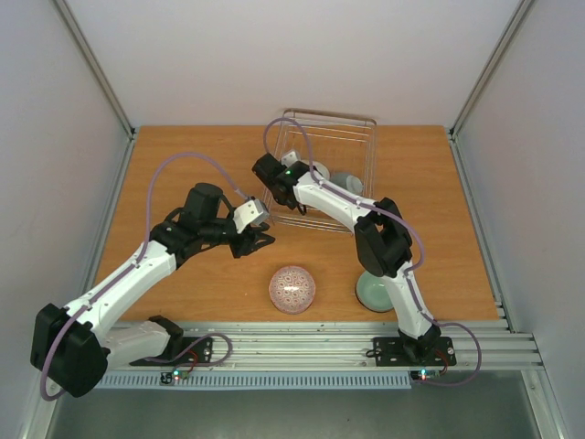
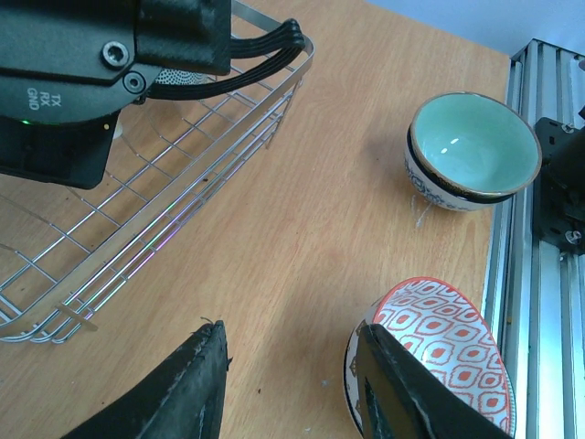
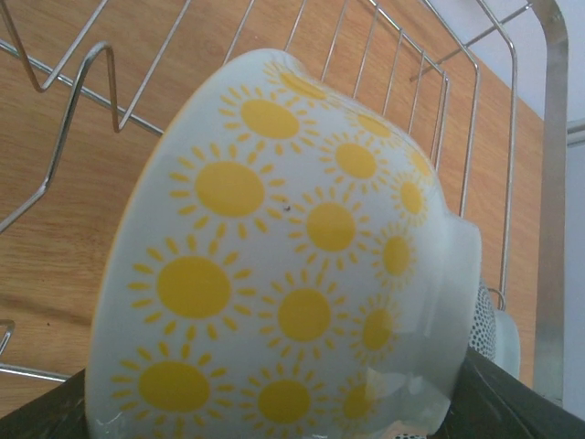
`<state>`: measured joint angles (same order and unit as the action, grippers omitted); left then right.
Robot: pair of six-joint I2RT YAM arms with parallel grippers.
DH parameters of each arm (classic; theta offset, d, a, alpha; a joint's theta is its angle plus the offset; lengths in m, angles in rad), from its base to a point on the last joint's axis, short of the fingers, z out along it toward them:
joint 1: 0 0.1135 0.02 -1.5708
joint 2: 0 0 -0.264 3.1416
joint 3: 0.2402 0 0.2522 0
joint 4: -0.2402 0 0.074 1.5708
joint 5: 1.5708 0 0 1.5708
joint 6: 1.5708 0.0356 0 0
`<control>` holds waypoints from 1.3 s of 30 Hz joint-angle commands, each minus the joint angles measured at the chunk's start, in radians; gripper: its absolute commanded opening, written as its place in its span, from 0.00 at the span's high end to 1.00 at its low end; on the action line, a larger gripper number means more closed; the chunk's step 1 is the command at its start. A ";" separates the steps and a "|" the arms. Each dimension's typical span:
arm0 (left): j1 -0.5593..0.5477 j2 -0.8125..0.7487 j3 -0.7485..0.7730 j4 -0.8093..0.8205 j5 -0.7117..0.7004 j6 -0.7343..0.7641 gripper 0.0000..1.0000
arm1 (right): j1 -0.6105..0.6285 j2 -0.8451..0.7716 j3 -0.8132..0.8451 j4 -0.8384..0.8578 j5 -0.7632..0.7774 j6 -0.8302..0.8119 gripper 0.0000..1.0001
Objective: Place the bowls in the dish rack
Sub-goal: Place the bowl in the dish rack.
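Observation:
The wire dish rack (image 1: 356, 128) stands at the back middle; its corner also shows in the left wrist view (image 2: 137, 219). My right gripper (image 1: 297, 181) reaches into the rack's left part and is shut on a white bowl with yellow suns (image 3: 292, 247), held on its side over the rack wires (image 3: 430, 101); the fingertips are hidden behind it. A white dotted bowl (image 3: 489, 320) stands just behind it. My left gripper (image 1: 259, 241) is open and empty above the table, beside a red-patterned bowl (image 2: 439, 352), which also shows in the top view (image 1: 292, 288). A celadon green bowl (image 1: 375, 293) sits near the right arm's base.
Another bowl (image 1: 345, 181) stands in the rack. The right arm's wrist (image 2: 82, 64) hangs over the rack in the left wrist view. The green bowl (image 2: 473, 151) lies close to the metal rail (image 2: 539, 274) at the table's near edge. White walls enclose the table.

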<state>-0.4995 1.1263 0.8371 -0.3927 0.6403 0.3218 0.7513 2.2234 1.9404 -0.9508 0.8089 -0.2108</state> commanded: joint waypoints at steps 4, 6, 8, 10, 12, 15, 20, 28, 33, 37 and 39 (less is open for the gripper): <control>0.002 -0.016 0.003 0.018 0.018 0.009 0.60 | -0.013 0.032 0.038 -0.010 0.016 0.013 0.49; 0.001 -0.012 0.004 0.017 0.022 0.011 0.60 | -0.015 0.033 0.037 -0.016 0.016 0.019 0.38; 0.001 -0.007 0.007 0.013 0.024 0.010 0.60 | -0.014 0.028 0.028 -0.014 0.010 0.022 0.29; 0.001 -0.004 0.008 0.011 0.025 0.010 0.60 | -0.014 0.009 0.003 0.006 -0.003 0.016 0.19; 0.001 -0.004 0.009 0.011 0.025 0.012 0.60 | -0.014 -0.020 -0.033 0.049 -0.022 0.000 0.06; 0.001 -0.003 0.008 0.011 0.025 0.011 0.60 | -0.014 -0.059 -0.077 0.093 -0.040 -0.019 0.01; 0.001 0.001 0.008 0.010 0.030 0.013 0.60 | -0.013 -0.143 -0.170 0.173 -0.094 -0.049 0.01; 0.001 0.018 0.019 -0.004 0.037 0.020 0.60 | -0.012 -0.410 -0.431 0.385 -0.346 -0.047 0.01; 0.001 0.060 0.049 -0.056 0.063 0.031 0.60 | -0.013 -0.556 -0.525 0.419 -0.367 -0.030 0.01; 0.002 0.142 0.105 -0.123 0.038 0.048 0.60 | -0.012 -0.685 -0.597 0.400 -0.399 0.001 0.01; -0.005 0.198 0.144 -0.170 0.003 0.050 0.61 | -0.013 -0.741 -0.641 0.390 -0.423 0.027 0.05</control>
<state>-0.4995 1.2469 0.9028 -0.4828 0.6724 0.3485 0.7349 1.5791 1.3647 -0.5644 0.4458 -0.2382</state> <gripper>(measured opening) 0.397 0.979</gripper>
